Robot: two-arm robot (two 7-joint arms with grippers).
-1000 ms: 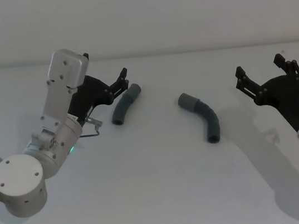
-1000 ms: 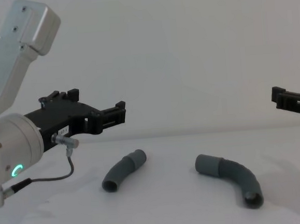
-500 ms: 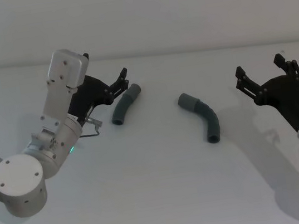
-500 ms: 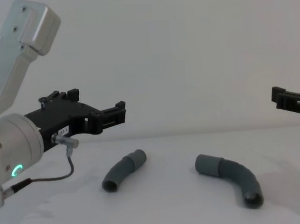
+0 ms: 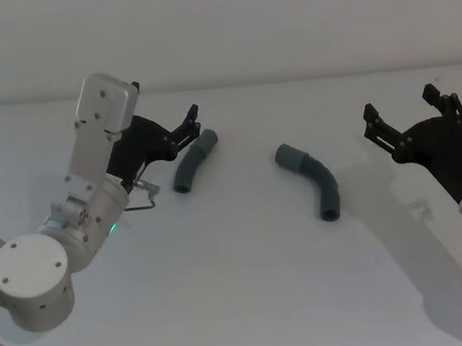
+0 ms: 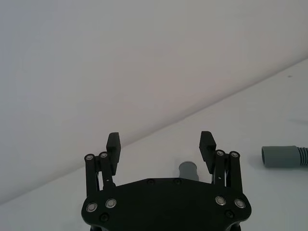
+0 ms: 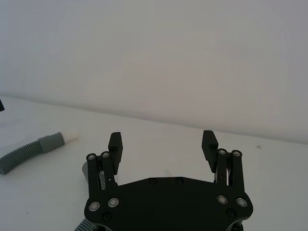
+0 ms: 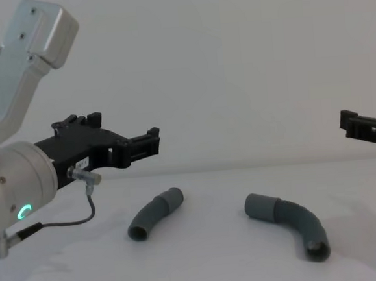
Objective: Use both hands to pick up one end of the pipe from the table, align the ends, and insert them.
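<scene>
We've barely started: the shorter hose piece (image 5: 194, 161) and longer hose piece (image 5: 315, 180) lie apart on the tabletop (image 5: 233, 303), untouched. Our left end effector (image 5: 192, 124) hovers open beside the shorter one, and our right end effector (image 5: 400, 101) is open too, off to the right. Grabbing, aligning and inserting are all still to do.

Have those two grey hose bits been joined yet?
Nothing is done: the shorter piece and longer piece lie apart on the table. In hand: the left gripper, open, hovers near the shorter piece; the right gripper hangs open. Left: grasping, aligning, inserting.
</scene>
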